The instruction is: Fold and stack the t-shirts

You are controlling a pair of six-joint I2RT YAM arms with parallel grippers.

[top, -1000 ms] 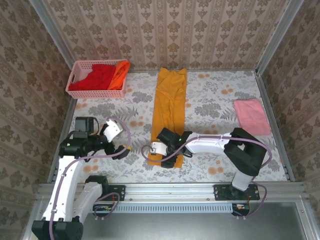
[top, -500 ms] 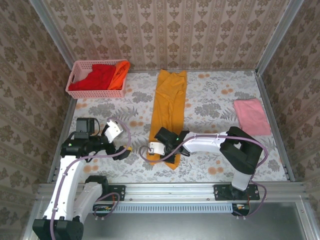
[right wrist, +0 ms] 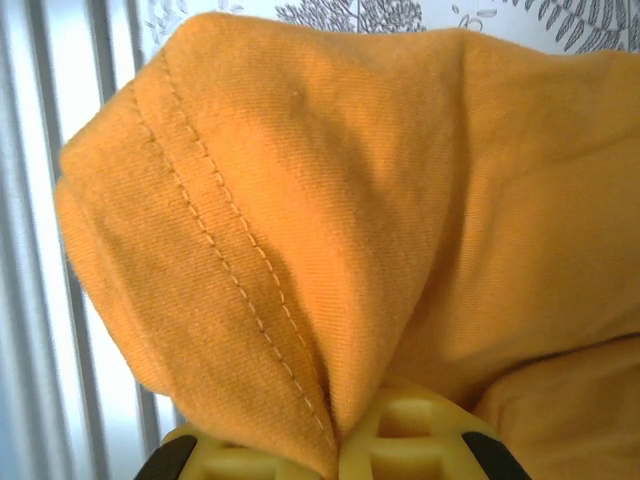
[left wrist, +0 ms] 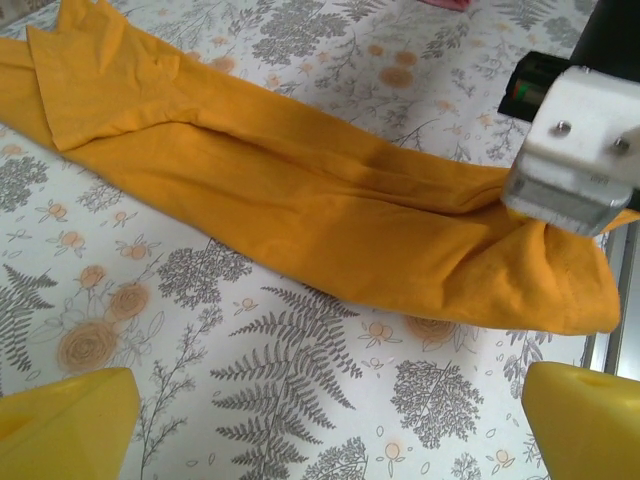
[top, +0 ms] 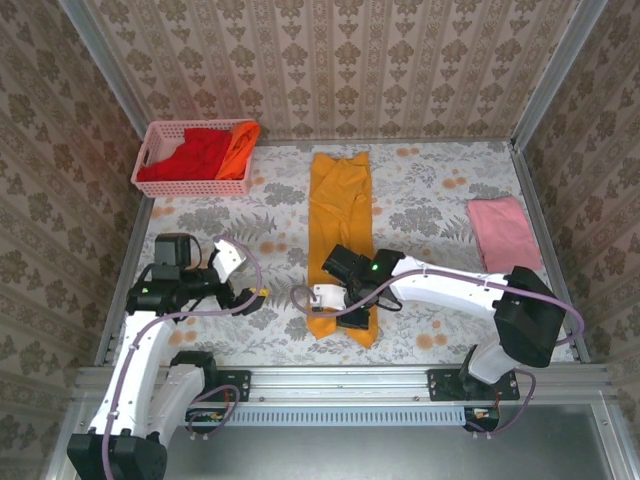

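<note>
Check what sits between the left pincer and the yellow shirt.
Just bare floral tablecloth between the left pincer and the yellow shirt, seen in the left wrist view.

The golden-yellow t-shirt [top: 340, 225] lay in a long narrow strip, its hemmed near end pinched between the right fingers [right wrist: 400, 440]. The pale pink t-shirt [top: 503, 232] lay folded well to their right, with the red t-shirt [top: 195, 155] and orange t-shirt [top: 238, 148] heaped far off left.

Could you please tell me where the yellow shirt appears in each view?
Top external: shirt, a long strip at table centre.
Left wrist: shirt running diagonally, top left to right.
Right wrist: shirt, its hem bunched, close up.
Shared landmark: right gripper pinching its near hem.
</note>
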